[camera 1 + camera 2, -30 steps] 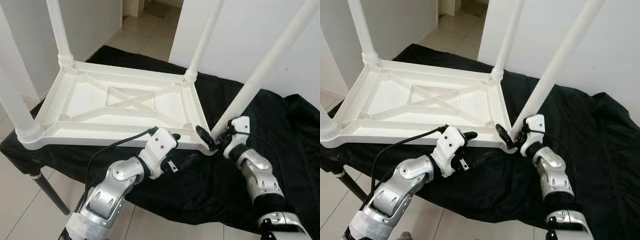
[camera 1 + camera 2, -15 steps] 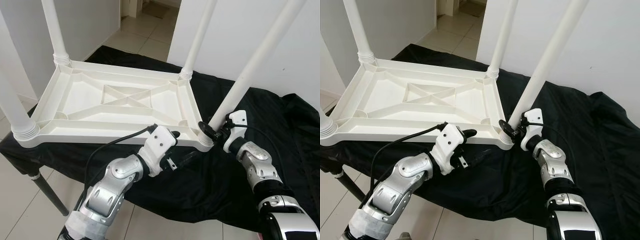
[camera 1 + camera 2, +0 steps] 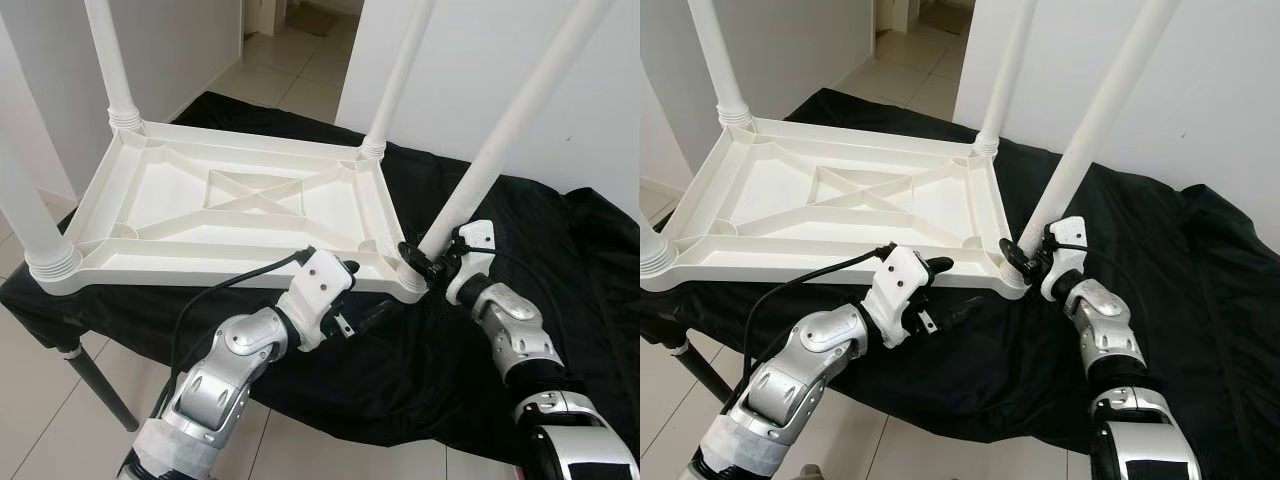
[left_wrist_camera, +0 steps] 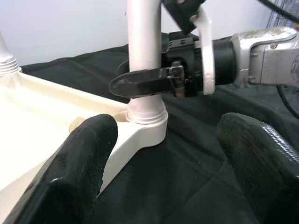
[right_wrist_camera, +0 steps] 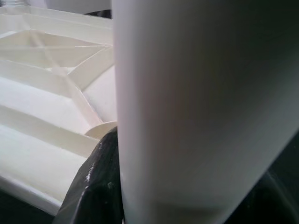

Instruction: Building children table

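A white plastic children's table [image 3: 200, 272] lies upside down on a black cloth [image 3: 420, 350], with its legs pointing up. The near right leg [image 3: 500, 140] stands upright in the corner socket [image 4: 147, 123]. My right gripper [image 3: 425, 262] is shut on this leg just above the socket, one black finger [image 4: 145, 83] crossing its front. In the right wrist view the leg [image 5: 196, 102] sits between the fingers [image 5: 100, 186]. My left gripper [image 3: 365, 292] is open at the table's front rim, close to that corner, holding nothing.
Three other white legs rise at the near left [image 3: 30, 210], far left [image 3: 110, 60] and far right [image 3: 400, 70] corners. The cloth covers a stand with a dark metal leg [image 3: 95, 385]. White walls stand behind, and a tiled floor [image 3: 290, 60] leads through a doorway.
The camera has shifted a little. A second ago my right gripper was already at the leg by the corner, at about the same height; it now holds the leg just above the socket. The left arm has barely moved.
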Tool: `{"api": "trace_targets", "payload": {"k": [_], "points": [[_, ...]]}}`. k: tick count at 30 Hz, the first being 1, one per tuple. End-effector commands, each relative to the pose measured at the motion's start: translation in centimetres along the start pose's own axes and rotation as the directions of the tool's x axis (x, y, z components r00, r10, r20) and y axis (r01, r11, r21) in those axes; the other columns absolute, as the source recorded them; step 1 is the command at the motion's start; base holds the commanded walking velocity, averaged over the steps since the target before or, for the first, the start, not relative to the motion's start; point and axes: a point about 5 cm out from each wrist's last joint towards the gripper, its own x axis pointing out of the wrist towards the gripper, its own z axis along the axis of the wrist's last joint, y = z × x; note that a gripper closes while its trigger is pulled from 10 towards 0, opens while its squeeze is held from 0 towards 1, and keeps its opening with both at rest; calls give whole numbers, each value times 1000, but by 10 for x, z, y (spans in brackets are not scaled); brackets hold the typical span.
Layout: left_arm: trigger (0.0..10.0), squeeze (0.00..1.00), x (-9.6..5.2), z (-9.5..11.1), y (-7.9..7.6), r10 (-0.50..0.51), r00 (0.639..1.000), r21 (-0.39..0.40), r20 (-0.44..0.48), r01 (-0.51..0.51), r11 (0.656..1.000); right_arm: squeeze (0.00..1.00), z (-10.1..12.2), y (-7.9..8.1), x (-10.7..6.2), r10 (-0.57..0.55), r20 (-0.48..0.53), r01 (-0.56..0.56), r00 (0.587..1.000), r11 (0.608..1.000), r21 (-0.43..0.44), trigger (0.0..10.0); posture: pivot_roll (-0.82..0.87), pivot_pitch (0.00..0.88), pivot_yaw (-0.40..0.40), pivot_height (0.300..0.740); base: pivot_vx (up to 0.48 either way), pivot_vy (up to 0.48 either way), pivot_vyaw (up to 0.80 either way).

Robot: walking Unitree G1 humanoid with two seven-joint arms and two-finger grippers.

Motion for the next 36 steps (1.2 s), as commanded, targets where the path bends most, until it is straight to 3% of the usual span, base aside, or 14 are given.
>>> {"api": "trace_targets", "payload": {"k": [1,2,4,5,7,8,10,11,16,17,23,32,33,36], "points": [[10000,0,3,0,0,22,1000,5,0,-22,1000,0,-11,-4,-4,-44,-59,44,997,999,4,10000,67,0,-150,740,0,0,0],[10000,0,3,0,0,22,1000,5,0,-22,1000,0,-11,-4,-1,-127,-52,128,991,992,10,10000,70,0,-154,740,0,0,0],[10000,0,3,0,0,22,1000,5,0,-22,1000,0,-11,-4,-1,-127,-52,128,991,992,10,10000,70,0,-154,740,0,0,0],[10000,0,2,0,1,29,1000,4,1,-29,1000,0,-10,-3,1,-227,-44,229,973,973,32,10000,72,0,-157,740,0,0,0],[10000,0,2,0,1,29,1000,4,1,-29,1000,0,-10,-3,1,-227,-44,229,973,973,32,10000,72,0,-157,740,0,0,0],[10000,0,2,0,1,35,999,2,2,-35,999,0,-10,-1,1,-328,-40,330,944,943,50,10000,73,0,-160,740,0,0,0],[10000,0,2,0,1,35,999,2,2,-35,999,0,-10,-1,1,-328,-40,330,944,943,50,10000,73,0,-160,740,0,0,0],[10000,0,1,0,1,38,999,-1,2,-38,999,0,-11,4,2,-412,-43,414,910,908,62,10000,66,0,-156,740,0,0,0],[10000,0,3,-2,-2,30,1000,-9,2,-30,1000,0,-14,27,11,-504,-49,506,862,859,74,10000,56,0,-150,740,0,0,0],[10000,0,4,-2,-2,25,1000,-8,3,-25,1000,0,-13,34,16,-554,-51,556,831,827,86,10000,51,0,-149,740,0,0,0],[10000,0,4,-2,-1,24,1000,-6,3,-24,1000,0,-10,46,24,-643,-74,647,763,754,118,10000,59,0,-158,740,0,0,0],[10000,0,0,-4,-4,44,999,-14,-1,-44,999,0,-6,56,24,-639,-39,639,768,762,104,10000,75,0,-178,740,0,0,0],[10000,0,0,-4,-4,44,999,-16,-1,-44,999,1000,-5,58,23,-631,-25,628,776,767,130,10000,72,0,-178,740,0,0,0],[10000,0,-1,-4,-5,43,999,-19,-2,-43,999,1000,-2,58,21,-618,2,611,786,778,148,10000,71,0,-178,740,0,0,0]]}}
